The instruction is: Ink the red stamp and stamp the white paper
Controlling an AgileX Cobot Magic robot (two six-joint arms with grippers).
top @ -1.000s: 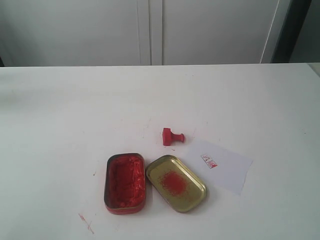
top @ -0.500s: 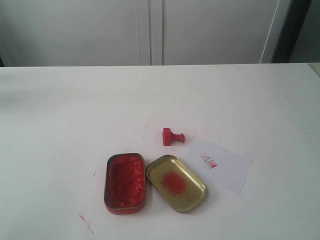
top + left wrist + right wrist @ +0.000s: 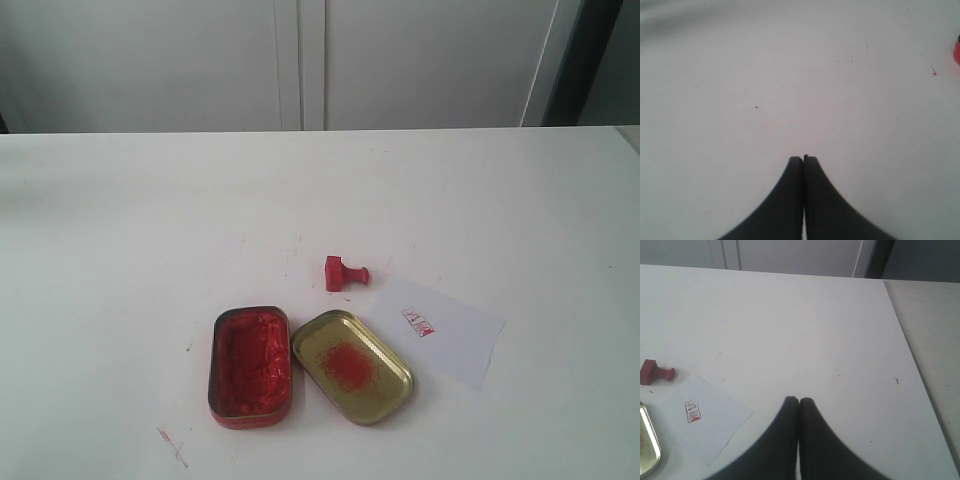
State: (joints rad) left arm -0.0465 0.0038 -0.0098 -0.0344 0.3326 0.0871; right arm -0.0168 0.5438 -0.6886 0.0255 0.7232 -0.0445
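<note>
The red stamp [image 3: 345, 273] is small and looks like smooth plastic, with a square block at one end and a short round knob at the other. It lies on its side near the middle of the white table [image 3: 150, 220], with its knob pointing toward the right edge. The white paper [image 3: 462, 345] is thin and flat, with four sharp corners. It lies just beside the stamp, closer to the right edge, and has a small red mark [image 3: 419, 322] on it. Two tins sit near the edge closest to the camera, touching or almost touching. One is a tin [image 3: 250, 366] with rounded corners, full of lumpy red paste. The other is a shiny gold lid [image 3: 385, 388] with a red smear in its middle. The tabletop is smooth, with a few thin red scratches. There is lots of bare table toward the far edge, the left edge and the right corners. The left gripper [image 3: 803, 159] is black, and its two curved fingers are pressed together with nothing between them, above bare table. The right gripper [image 3: 799, 400] looks the same, closed tight and holding nothing, above the table between the paper and the right edge.
</note>
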